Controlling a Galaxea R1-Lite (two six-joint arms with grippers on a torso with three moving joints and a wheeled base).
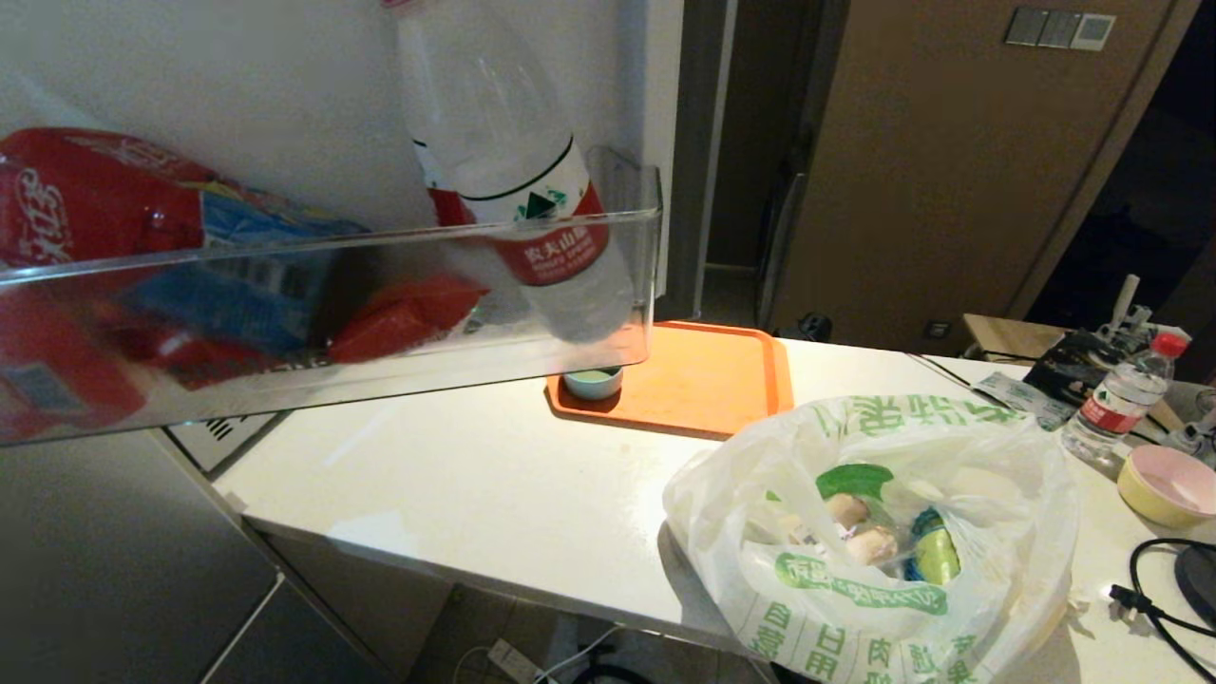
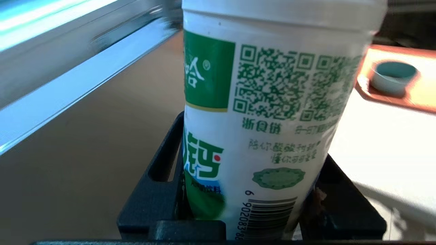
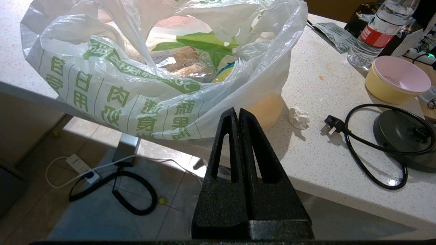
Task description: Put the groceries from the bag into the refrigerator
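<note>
My left gripper (image 2: 252, 146) is shut on a white bottle (image 2: 272, 85) with a green label, one of the groceries; the black fingers (image 2: 163, 177) press both of its sides. It is out of the head view. The bag (image 1: 874, 532), crinkly white with green characters, sits open on the white counter (image 1: 456, 475). Inside it lie pale beige lumps (image 1: 869, 543) and a yellow-green pack (image 1: 936, 556). The refrigerator's open door (image 1: 237, 95) fills the left of the head view, its clear shelf (image 1: 332, 256) holding red packs and a water bottle. My right gripper (image 3: 237, 112) hangs shut and empty at the counter's edge, just in front of the bag (image 3: 136, 85).
An orange tray (image 1: 703, 380) with a small cup (image 1: 592, 382) lies behind the bag. To the right stand a red-labelled water bottle (image 1: 1121, 399) and a pink-lined bowl (image 1: 1168, 484). A black cable (image 3: 357, 143), a kettle base (image 3: 405, 132) and crumpled paper (image 3: 299, 117) lie nearby.
</note>
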